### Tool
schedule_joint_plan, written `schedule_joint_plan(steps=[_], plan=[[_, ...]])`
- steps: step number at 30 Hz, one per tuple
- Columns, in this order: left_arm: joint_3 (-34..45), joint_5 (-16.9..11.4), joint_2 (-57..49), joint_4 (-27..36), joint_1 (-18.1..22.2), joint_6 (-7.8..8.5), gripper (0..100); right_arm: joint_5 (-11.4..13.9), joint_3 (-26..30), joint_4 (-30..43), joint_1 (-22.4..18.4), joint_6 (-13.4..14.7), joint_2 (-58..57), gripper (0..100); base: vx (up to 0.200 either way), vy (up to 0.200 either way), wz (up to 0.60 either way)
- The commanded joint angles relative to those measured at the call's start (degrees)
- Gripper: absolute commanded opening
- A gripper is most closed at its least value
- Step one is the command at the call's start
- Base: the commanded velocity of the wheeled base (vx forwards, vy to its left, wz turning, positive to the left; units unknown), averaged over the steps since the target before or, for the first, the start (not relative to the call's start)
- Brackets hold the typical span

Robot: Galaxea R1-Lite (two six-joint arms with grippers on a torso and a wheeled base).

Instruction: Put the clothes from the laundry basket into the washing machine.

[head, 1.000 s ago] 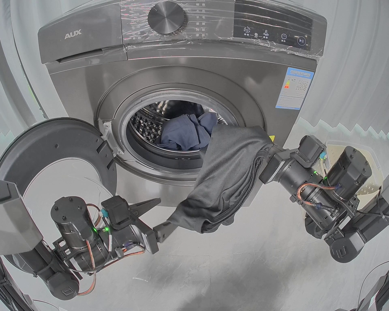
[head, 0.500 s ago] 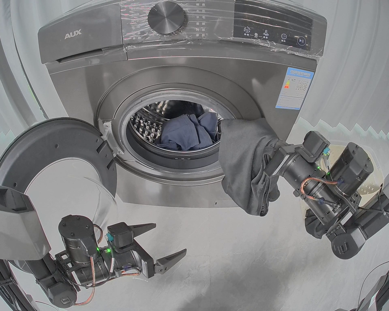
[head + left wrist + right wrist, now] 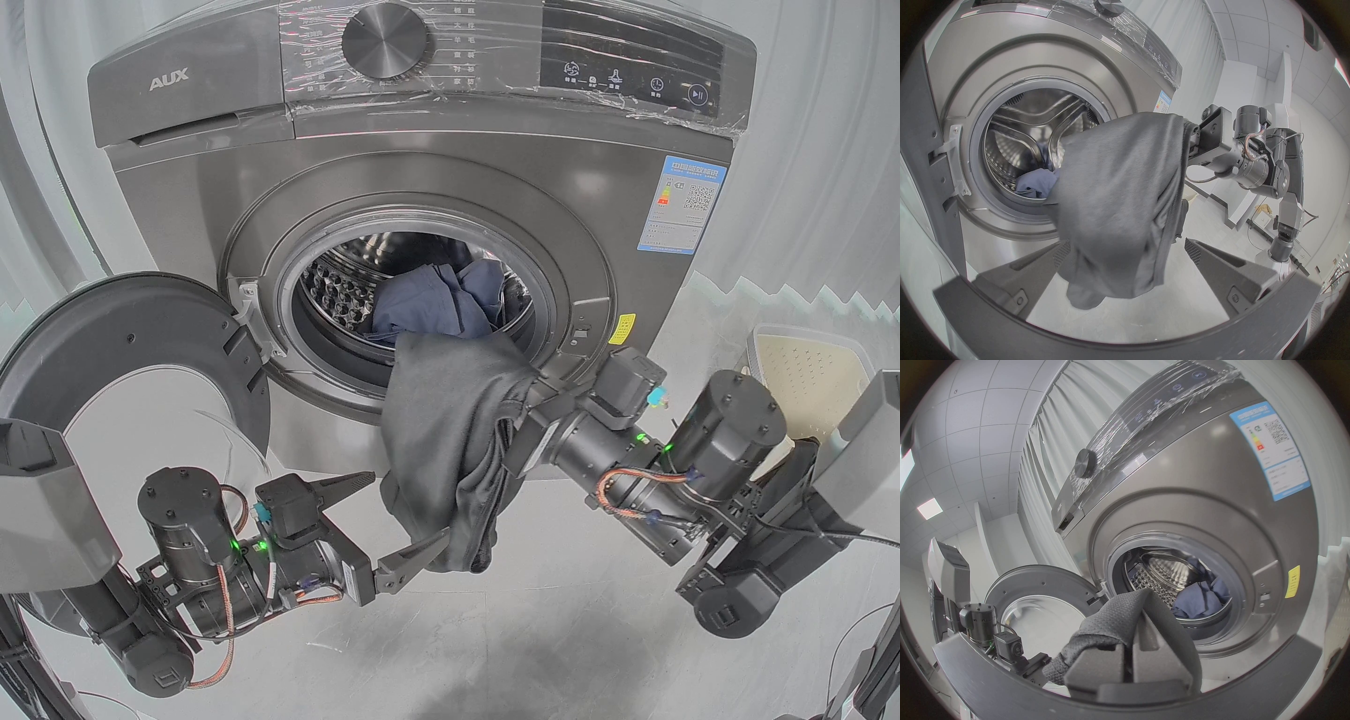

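Observation:
My right gripper (image 3: 523, 412) is shut on a dark grey garment (image 3: 445, 422), which hangs in front of the lower rim of the washing machine's (image 3: 422, 141) round opening. The fingers (image 3: 1153, 646) are wrapped in the cloth (image 3: 1111, 622). Below it, my left gripper (image 3: 398, 514) is open, and the garment's lower end (image 3: 1120, 211) hangs between its spread fingers (image 3: 1223, 267); one fingertip reaches the hem. Blue clothes (image 3: 436, 300) lie inside the drum. The white laundry basket (image 3: 811, 370) stands on the floor at the right, partly behind my right arm.
The washer's door (image 3: 122, 347) stands swung open to the left, close above my left arm. Bare grey floor (image 3: 525, 637) lies in front of the machine. Pale curtains (image 3: 825, 169) hang behind and beside it.
The garment's lower end came off my left gripper and hung free. My right arm then swung it left and lower, before the opening. My left gripper dropped, then rose back under the hem.

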Motion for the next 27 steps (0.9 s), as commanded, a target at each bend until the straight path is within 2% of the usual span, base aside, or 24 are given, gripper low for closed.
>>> schedule_joint_plan(steps=[1, 13, 17, 20, 27], plan=[[-0.6, -0.1, -0.8, 0.0, -0.6, -0.04, 100, -0.2, -5.2, 0.1, 2.1, -0.1, 5.8, 0, 0.000, 0.000, 0.00], [-0.8, -0.2, -0.3, 0.0, -0.7, -0.04, 100, -0.6, -8.1, 0.1, 4.3, -0.1, 8.2, 0, 0.000, 0.000, 0.00], [-1.1, -0.4, -0.6, 0.0, 0.0, -0.21, 100, -0.9, -8.1, 0.1, 5.5, -0.1, 7.7, 0, 0.000, 0.000, 0.00], [-1.0, -0.4, -0.1, 0.0, -0.4, -0.48, 100, -2.5, -8.1, 0.2, 6.3, -0.1, 7.5, 0, 0.000, 0.000, 0.00], [-1.2, 0.1, 2.0, -0.1, 0.5, -0.48, 100, -3.0, -5.8, 0.2, 8.8, 0.0, 3.9, 0, 0.000, 0.000, 0.00]])
